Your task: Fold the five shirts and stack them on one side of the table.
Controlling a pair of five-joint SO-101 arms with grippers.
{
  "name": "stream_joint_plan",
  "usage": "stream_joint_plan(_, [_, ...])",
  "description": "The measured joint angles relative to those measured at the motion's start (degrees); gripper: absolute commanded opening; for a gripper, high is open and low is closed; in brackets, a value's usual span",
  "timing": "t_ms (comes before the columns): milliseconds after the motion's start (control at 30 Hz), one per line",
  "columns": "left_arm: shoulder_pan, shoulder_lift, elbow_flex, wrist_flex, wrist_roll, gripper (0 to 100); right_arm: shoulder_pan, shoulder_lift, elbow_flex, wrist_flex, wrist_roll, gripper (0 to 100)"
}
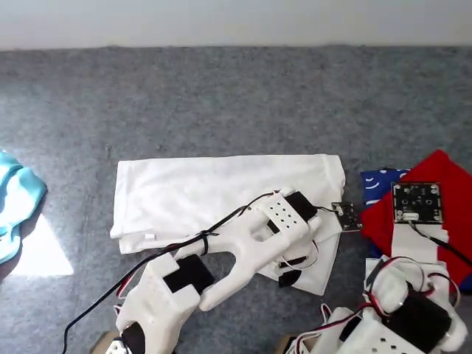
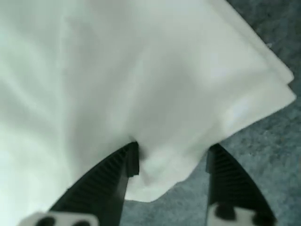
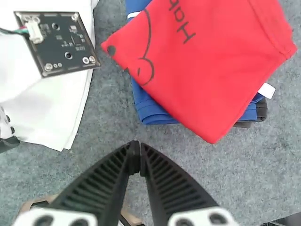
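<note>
A white shirt (image 1: 221,195) lies partly folded across the middle of the grey table. My left gripper (image 2: 171,162) is open at its near right corner, and the layered hem (image 2: 164,174) sits between the two black fingers (image 2: 113,174). In the high view the left arm (image 1: 251,240) reaches over that corner. A red shirt (image 3: 202,61) lies folded on a blue shirt (image 3: 150,110) at the right, with a dark one (image 3: 261,108) under them. My right gripper (image 3: 137,153) is shut with nothing in it, above bare carpet just in front of that stack.
A crumpled cyan shirt (image 1: 15,203) lies at the table's left edge. The left arm's camera board (image 3: 56,42) hangs over the white shirt's right edge. The right arm (image 1: 413,310) stands at the front right. The table's far half (image 1: 236,96) is bare grey carpet.
</note>
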State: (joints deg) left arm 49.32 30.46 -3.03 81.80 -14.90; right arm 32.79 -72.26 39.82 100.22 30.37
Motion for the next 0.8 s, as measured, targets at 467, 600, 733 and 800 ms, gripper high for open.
stream_joint_plan(467, [4.75, 2.11, -0.97, -1.14, 1.93, 1, 0.00, 0.00, 0.00, 0.00, 0.00, 1.0])
stream_joint_plan(600, [5.01, 1.32, -0.97, -1.14, 2.11, 1, 0.00, 0.00, 0.00, 0.00, 0.00, 1.0])
stream_joint_plan(733, [2.99, -1.32, -0.88, -1.14, 2.11, 1, 0.00, 0.00, 0.00, 0.00, 0.00, 1.0])
stream_joint_plan(800, [0.88, -3.08, -0.88, -1.67, 2.02, 1, 0.00, 0.00, 0.00, 0.00, 0.00, 1.0])
